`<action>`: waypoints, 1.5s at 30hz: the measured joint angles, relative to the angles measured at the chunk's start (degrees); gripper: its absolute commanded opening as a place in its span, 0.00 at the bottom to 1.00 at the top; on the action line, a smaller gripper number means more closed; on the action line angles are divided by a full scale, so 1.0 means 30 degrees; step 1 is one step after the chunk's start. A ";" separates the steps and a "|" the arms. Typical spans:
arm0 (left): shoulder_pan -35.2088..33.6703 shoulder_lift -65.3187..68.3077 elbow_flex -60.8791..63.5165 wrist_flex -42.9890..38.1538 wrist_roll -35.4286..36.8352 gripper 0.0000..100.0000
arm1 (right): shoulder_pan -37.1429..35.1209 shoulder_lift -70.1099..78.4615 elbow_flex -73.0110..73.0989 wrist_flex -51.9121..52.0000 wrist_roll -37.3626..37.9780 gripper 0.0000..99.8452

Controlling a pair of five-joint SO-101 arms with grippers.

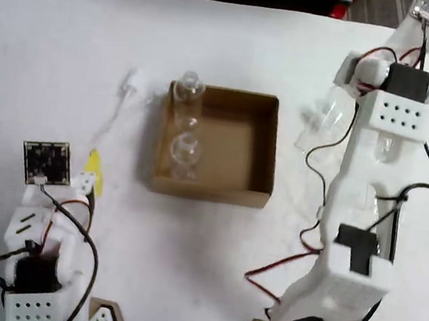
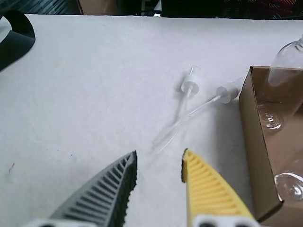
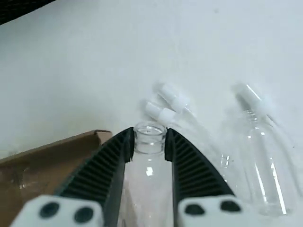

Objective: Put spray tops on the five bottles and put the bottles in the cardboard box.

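**Open bottle in the right gripper, 2 bottles boxed**

Nearest the right wrist camera, the right gripper (image 3: 149, 136) is clenched on the neck of a clear bottle (image 3: 149, 177) whose mouth is bare. Just beyond it lie 2 loose spray tops (image 3: 173, 97). Beside them an uncapped bottle (image 3: 259, 142) lies on the white table (image 3: 71, 56). The left gripper (image 2: 159, 152) hangs released, holding nothing, near a second pair of tops (image 2: 189, 87) that lie just beside the cardboard box (image 2: 253, 137).

By my judgement the task is under halfway. The 2 boxed bottles (image 1: 184, 149) sit along 1 wall of the box, though I cannot tell whether they carry tops. The gripped bottle needs a top, and the one on the table needs a top and boxing. Of the 5 wanted, I count only these 4 with confidence. No label or writing can be read on the bottles or the box.
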 measured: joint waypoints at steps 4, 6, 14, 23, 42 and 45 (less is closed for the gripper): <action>0.0000 0.0000 0.0000 0.0000 0.0000 0.16 | -0.1729 -0.1758 0.0000 0.1348 0.0088 0.02; 0.0000 0.0000 0.0000 0.0000 0.0000 0.16 | -0.2637 -0.2403 -0.0029 0.1729 0.0088 0.02; 0.0000 0.0000 0.0000 0.0000 0.0000 0.16 | -0.4308 -0.4073 -0.0029 0.3487 0.0147 0.02; 0.0000 0.0000 0.0000 0.0000 0.0000 0.16 | -0.5333 -0.5421 -0.0029 0.3897 0.0645 0.02; 0.0000 0.0000 0.0000 0.0000 0.0000 0.16 | -0.9143 -1.4799 0.7473 0.2842 0.1875 0.02; 0.0000 0.0000 0.0000 0.0000 0.0000 0.16 | -0.8674 -1.6791 1.1165 -0.0850 0.1875 0.02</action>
